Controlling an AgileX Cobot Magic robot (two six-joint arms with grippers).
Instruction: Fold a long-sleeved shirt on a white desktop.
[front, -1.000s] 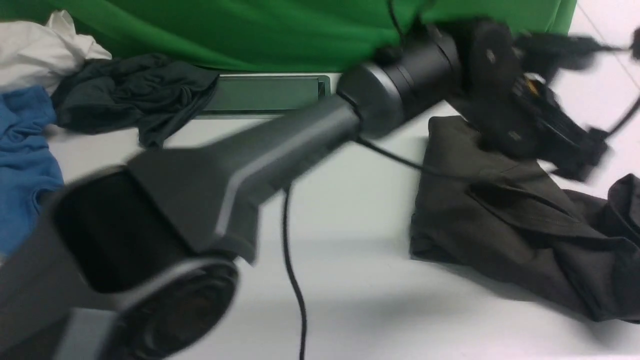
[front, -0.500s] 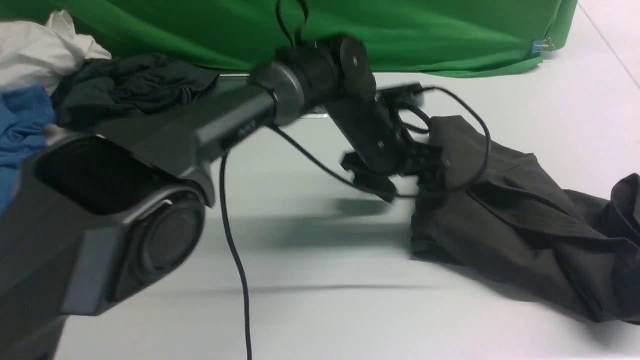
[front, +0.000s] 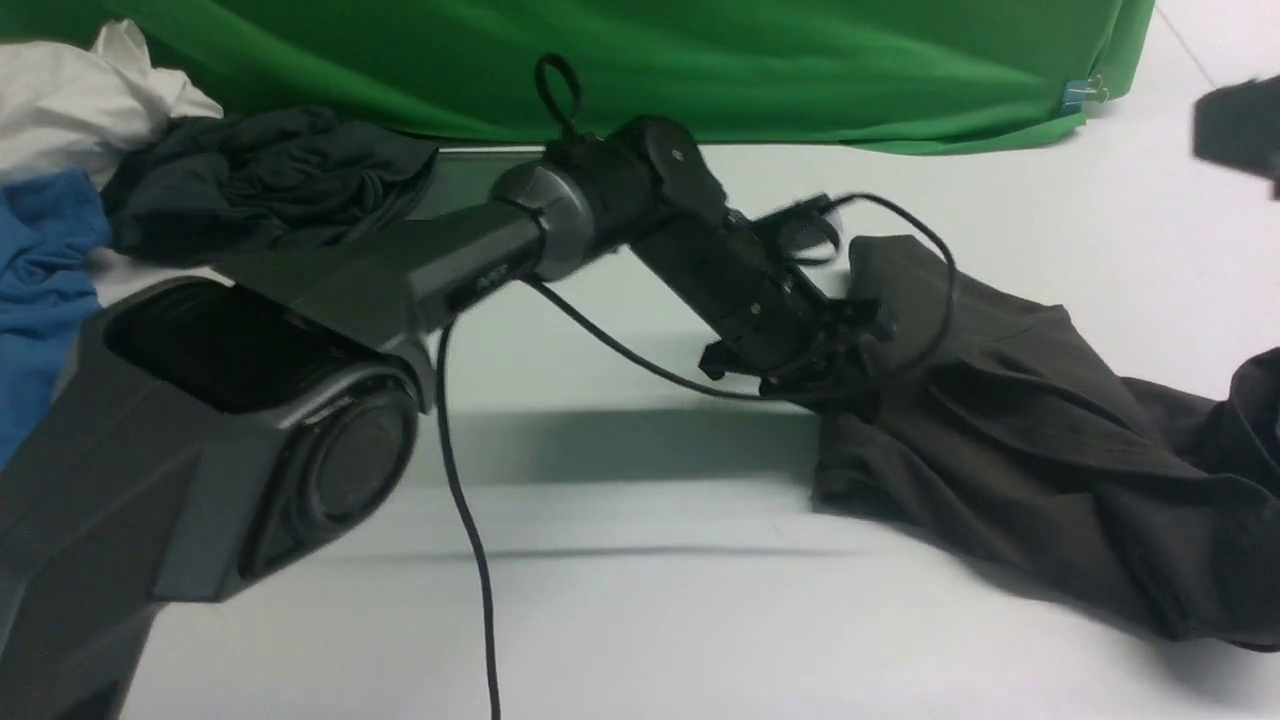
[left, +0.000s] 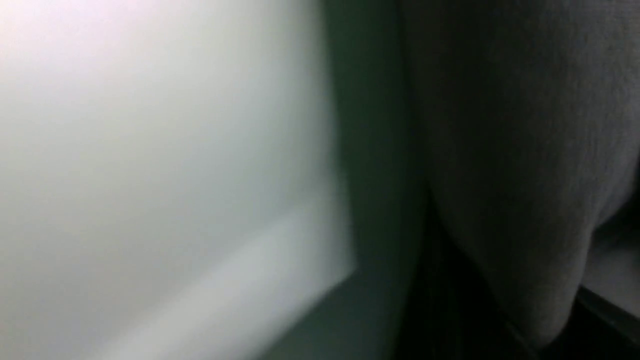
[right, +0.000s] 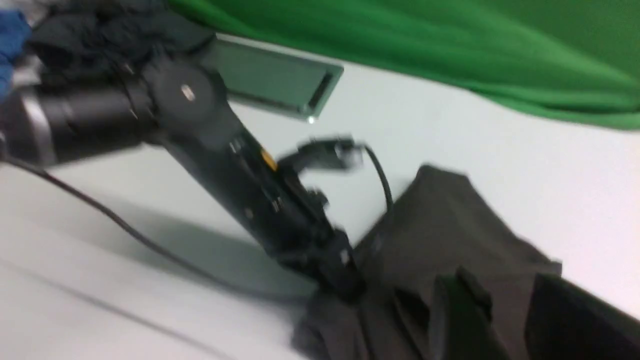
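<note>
We see no fold yet: the long-sleeved shirt (front: 1020, 450) lies crumpled at right on the white desktop (front: 700, 620), our left gripper (front: 825, 375) at its edge, jaws unreadable, our right gripper (right: 510, 320) spread.

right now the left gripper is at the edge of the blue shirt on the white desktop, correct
Not the blue shirt. The left gripper is at the edge of the long-sleeved shirt, the dark olive-brown one, on the white desktop. The front view shows it: the blue shirt lies apart, far over on the left.
</note>
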